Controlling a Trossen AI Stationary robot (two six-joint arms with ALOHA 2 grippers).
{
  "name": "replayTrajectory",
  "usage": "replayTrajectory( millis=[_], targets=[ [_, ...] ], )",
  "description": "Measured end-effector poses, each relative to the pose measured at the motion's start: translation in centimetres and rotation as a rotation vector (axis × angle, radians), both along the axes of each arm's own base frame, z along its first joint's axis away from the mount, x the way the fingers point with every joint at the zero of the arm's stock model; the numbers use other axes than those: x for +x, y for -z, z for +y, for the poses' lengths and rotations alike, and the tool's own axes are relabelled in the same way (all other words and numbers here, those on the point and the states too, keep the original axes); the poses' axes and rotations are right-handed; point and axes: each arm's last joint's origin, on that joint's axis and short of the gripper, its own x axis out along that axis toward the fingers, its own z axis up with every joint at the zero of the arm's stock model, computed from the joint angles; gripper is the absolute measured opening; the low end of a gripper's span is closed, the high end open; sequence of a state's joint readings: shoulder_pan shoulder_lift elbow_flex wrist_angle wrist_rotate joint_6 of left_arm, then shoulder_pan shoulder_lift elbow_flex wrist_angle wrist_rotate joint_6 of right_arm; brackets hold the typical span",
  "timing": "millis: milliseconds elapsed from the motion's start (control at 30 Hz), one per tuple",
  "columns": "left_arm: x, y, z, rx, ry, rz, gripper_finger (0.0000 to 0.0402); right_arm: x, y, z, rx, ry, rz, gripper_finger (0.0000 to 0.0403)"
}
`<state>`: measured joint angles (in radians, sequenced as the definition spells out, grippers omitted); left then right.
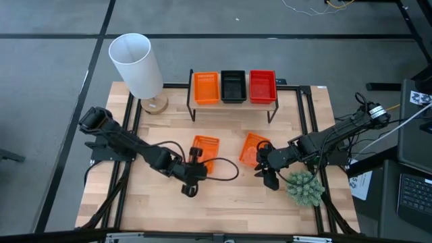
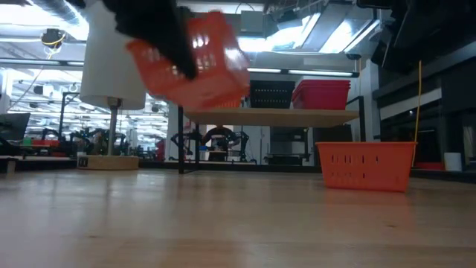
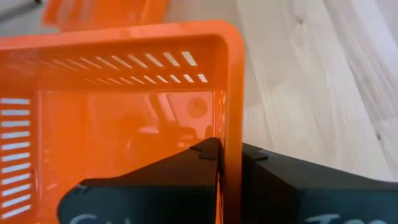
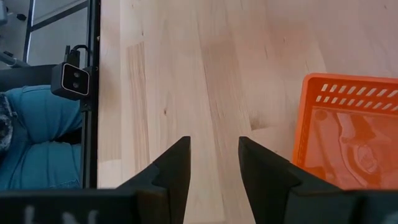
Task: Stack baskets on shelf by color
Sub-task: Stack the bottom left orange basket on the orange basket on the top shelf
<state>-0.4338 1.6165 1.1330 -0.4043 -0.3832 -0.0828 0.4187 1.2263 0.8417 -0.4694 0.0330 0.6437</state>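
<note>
The shelf (image 1: pixel 233 108) stands at the table's far side with an orange basket (image 1: pixel 206 88), a black basket (image 1: pixel 233 86) and a red basket (image 1: pixel 262 86) side by side on its top. My left gripper (image 1: pixel 196 162) is shut on another orange basket (image 1: pixel 204 152), which shows raised in the low view (image 2: pixel 195 59). A further orange basket (image 1: pixel 252 148) rests by its bottom on the table. My right gripper (image 1: pixel 268 177) is open just near of that basket and touches nothing; its fingers (image 4: pixel 214 146) point over bare wood. My left gripper (image 3: pixel 229 149) pinches one side wall (image 3: pixel 231 124) of the orange basket near a corner, one finger inside the basket and one outside. The basket is lifted clear of the table and hangs tilted (image 2: pixel 195 59).
A white lamp (image 1: pixel 135 62) on a wooden base (image 1: pixel 154 104) stands left of the shelf. A green plant (image 1: pixel 304 187) sits at the table's near right corner, close to my right arm. A small camera (image 4: pixel 74 78) and a person's blue clothing (image 4: pixel 34 146) lie beyond the near edge.
</note>
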Motion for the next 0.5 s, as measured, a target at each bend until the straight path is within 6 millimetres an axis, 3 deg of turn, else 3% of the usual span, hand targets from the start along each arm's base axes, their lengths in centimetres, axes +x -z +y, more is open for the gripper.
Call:
replayTrajectory(
  millis=[267,500],
  targets=[
    [0.8,-2.5,0.9,0.094,0.090,-0.018,0.0000,-0.1,0.1,0.0,-0.006,0.000,0.014,0.0133],
    [0.1,-3.8,2.1,0.167,0.048,0.056,0.0000,-0.2,0.2,-0.1,-0.010,0.000,0.022,0.0133]
  ],
)
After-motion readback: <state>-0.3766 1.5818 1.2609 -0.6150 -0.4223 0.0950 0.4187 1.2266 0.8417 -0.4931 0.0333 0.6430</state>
